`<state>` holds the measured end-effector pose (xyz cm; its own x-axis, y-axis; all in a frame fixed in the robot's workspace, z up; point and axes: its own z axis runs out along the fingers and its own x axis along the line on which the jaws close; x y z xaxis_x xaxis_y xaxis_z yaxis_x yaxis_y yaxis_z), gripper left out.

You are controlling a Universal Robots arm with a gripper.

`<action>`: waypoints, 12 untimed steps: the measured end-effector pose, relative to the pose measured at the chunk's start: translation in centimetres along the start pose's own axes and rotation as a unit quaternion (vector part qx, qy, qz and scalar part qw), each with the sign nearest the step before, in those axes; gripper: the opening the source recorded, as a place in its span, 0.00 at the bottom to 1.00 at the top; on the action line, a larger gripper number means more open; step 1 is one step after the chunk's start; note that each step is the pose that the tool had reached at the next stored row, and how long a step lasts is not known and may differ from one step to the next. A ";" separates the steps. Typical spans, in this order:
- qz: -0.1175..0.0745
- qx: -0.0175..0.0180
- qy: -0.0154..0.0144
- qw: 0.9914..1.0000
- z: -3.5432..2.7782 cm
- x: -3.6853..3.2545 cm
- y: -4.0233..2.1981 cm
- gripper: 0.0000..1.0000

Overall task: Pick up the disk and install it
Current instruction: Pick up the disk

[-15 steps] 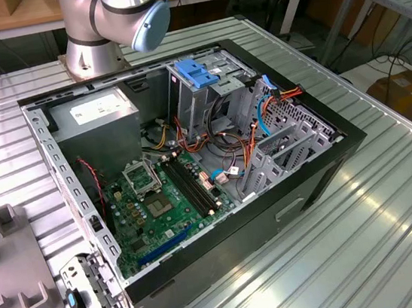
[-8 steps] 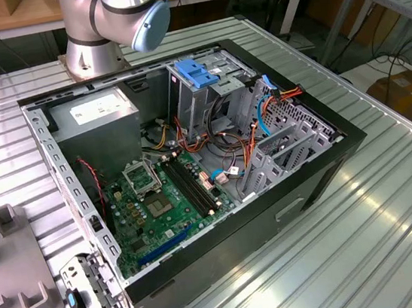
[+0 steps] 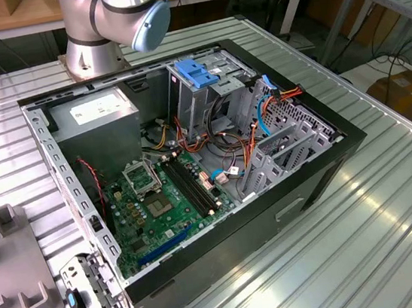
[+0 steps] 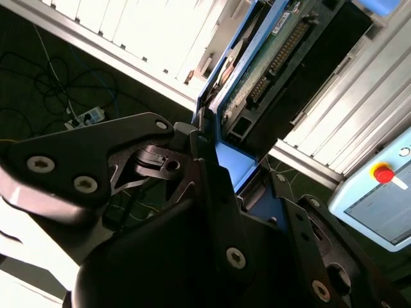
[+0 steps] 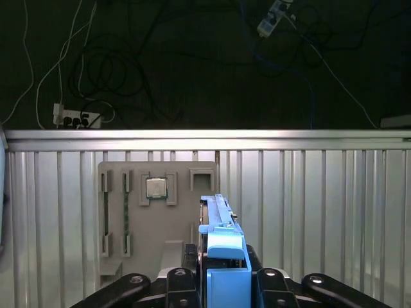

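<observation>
Disk [image 5: 218, 218] between fingers [image 5: 273, 287], grey tray [image 5: 154, 234] beside

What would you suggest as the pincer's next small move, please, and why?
Probably carry the disk toward the drive cage in the computer case: the pincer is shut on it beside the grey tray, outside the case.

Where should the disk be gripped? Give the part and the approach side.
Across its two broad faces at one long side, approaching from that side, as the end effector holds it in both wrist views. The disk is thin and flat, so those faces probably suit parallel fingers, and its far side juts free.
</observation>
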<state>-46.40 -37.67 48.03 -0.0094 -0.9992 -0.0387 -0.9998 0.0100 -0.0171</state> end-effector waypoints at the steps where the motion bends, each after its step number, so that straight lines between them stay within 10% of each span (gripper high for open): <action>1: 0.000 0.000 0.000 1.000 0.00 0.00 -0.12 0.37; 12: 0.000 0.000 0.000 1.000 0.03 -0.02 -1.77 0.37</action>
<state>-44.64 -37.67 48.02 -0.0094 -0.9992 -0.0388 -0.9998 0.0100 -0.0171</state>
